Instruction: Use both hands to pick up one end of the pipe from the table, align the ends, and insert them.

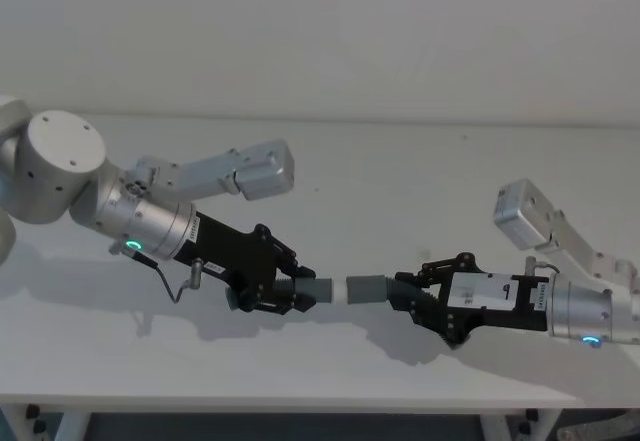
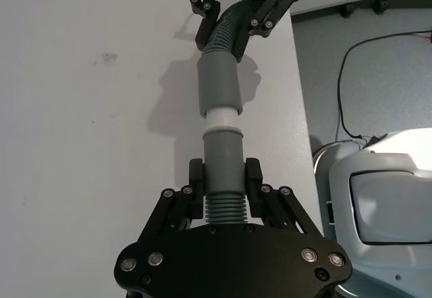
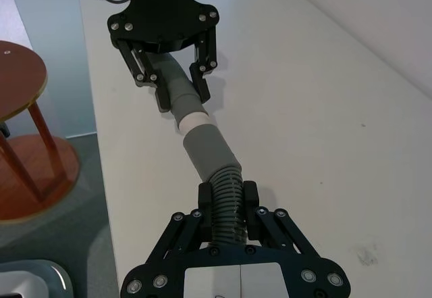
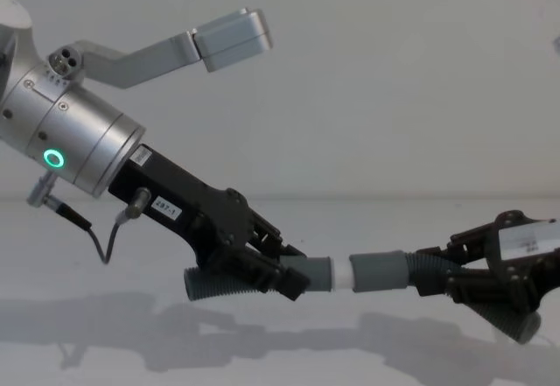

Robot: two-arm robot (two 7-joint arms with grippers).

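Item: two-piece pipe, assembly in progress. Status: both pieces are lifted off the table [image 1: 420,161] and held in the air above its near edge, roughly midway along it; pick-up is judged complete, alignment nearly so. The left pipe piece [image 1: 312,291] and the right pipe piece [image 1: 372,289] meet cuff to cuff on almost one line, with a short white tip [image 2: 221,116] showing between the two grey cuffs. In the left wrist view the white tip appears to be entering the facing cuff, though how deep it sits cannot be told; remaining work is judged to be pushing the ends fully home. Left gripper [image 1: 283,294]: reaches in from the table's left side, sloping down toward the middle, jaws closed around its piece at the rear part of the smooth cuff. Right gripper [image 1: 412,295]: comes from the right side, nearly level, jaws closed on the ribbed bend of its piece. Each bent ribbed tail hangs behind its gripper.
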